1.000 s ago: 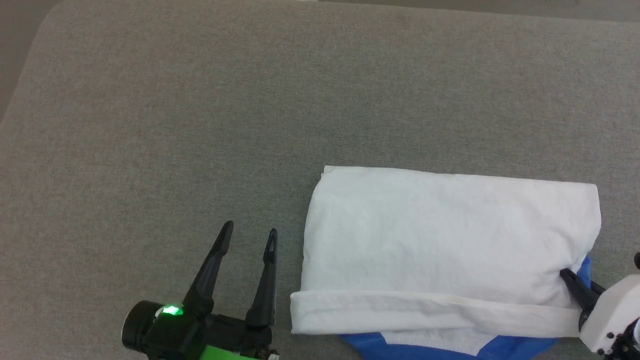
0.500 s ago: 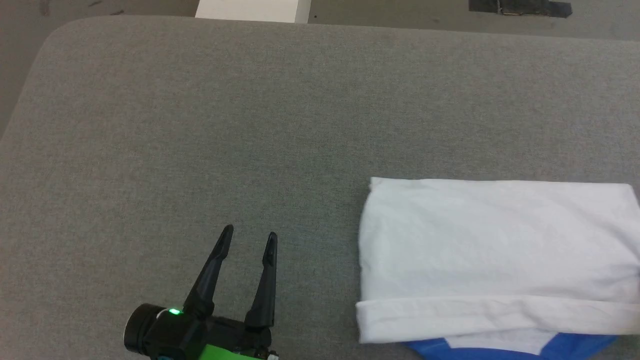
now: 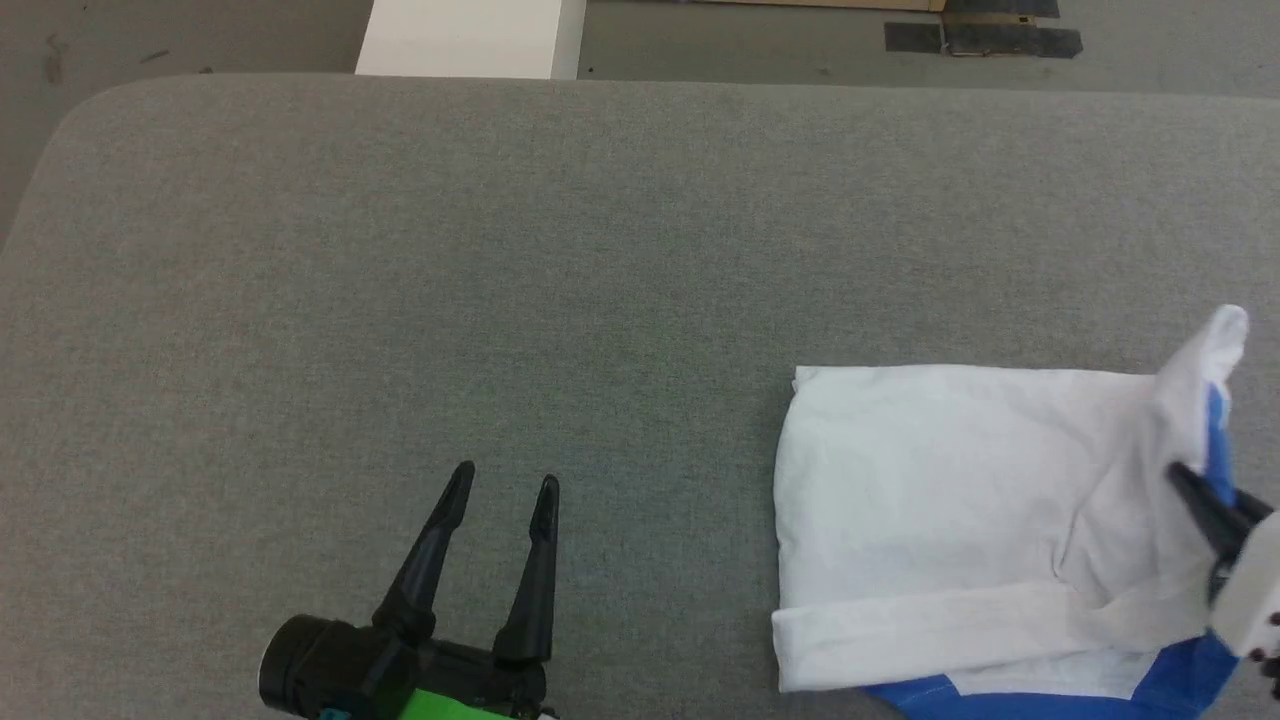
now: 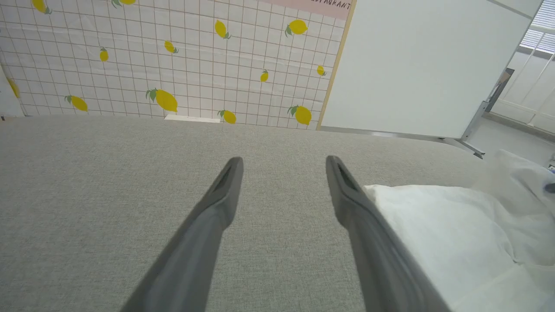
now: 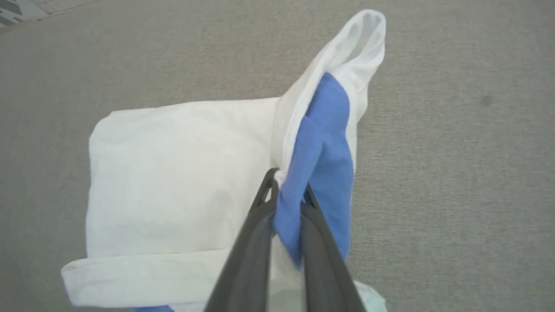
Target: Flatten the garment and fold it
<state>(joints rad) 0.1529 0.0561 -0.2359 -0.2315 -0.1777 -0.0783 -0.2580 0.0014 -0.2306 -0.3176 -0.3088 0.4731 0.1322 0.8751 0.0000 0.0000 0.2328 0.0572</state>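
Garment (image 3: 930, 500) lay folded on the tabletop (image 3: 400, 250), right edge raised. Right gripper (image 5: 288, 187) pinched that blue-and-white edge; left gripper (image 3: 505, 485) hung apart, fingers spread.

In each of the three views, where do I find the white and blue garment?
Head view: garment at lower right, on the grey table.
Left wrist view: lower right, beside the left gripper.
Right wrist view: centre, blue fold pinched in the right gripper.
Shared landmark: its raised white corner.
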